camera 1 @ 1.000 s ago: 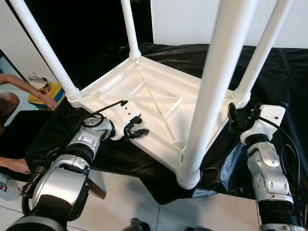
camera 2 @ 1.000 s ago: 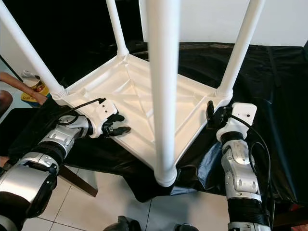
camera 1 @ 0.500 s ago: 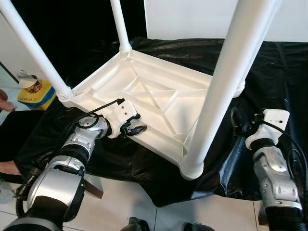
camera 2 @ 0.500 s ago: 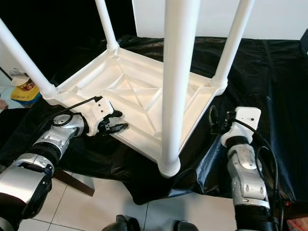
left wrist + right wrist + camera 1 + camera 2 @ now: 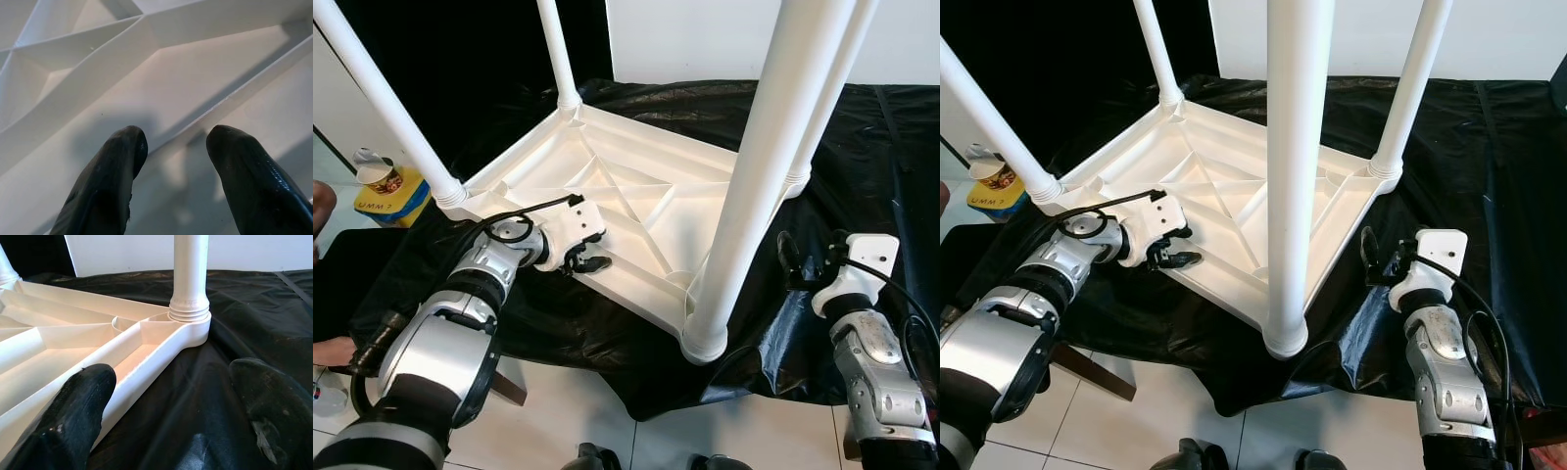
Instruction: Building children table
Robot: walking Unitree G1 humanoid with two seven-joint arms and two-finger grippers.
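Here the white plastic children's table [image 5: 636,191] lies upside down on a black sheet [image 5: 862,127], its ribbed underside facing up and its four round legs standing upright from the corners. The nearest leg [image 5: 754,186] rises just ahead of the camera, between the two arms.

The left gripper [image 5: 585,260] is at the table's near-left edge, its black fingers [image 5: 105,186] parted by a moderate gap and hanging over the ribbed underside, with nothing between them. Directly beyond its fingertips run the diagonal stiffening ribs [image 5: 93,63] of the tabletop. Whether the fingertips touch the plastic cannot be told.

The right gripper [image 5: 1378,260] hovers over the black sheet just beside the table's right edge, spread wide and holding nothing. One of its fingers [image 5: 73,416] sits close against the table's rim, the other over bare sheet. Ahead of it stands the far-right corner socket with its leg [image 5: 190,279] screwed in.

Out beyond the left gripper, past the table's left corner, a yellow and blue container [image 5: 391,191] sits on the floor, with a small part of a person [image 5: 321,201] at the frame's edge near it.
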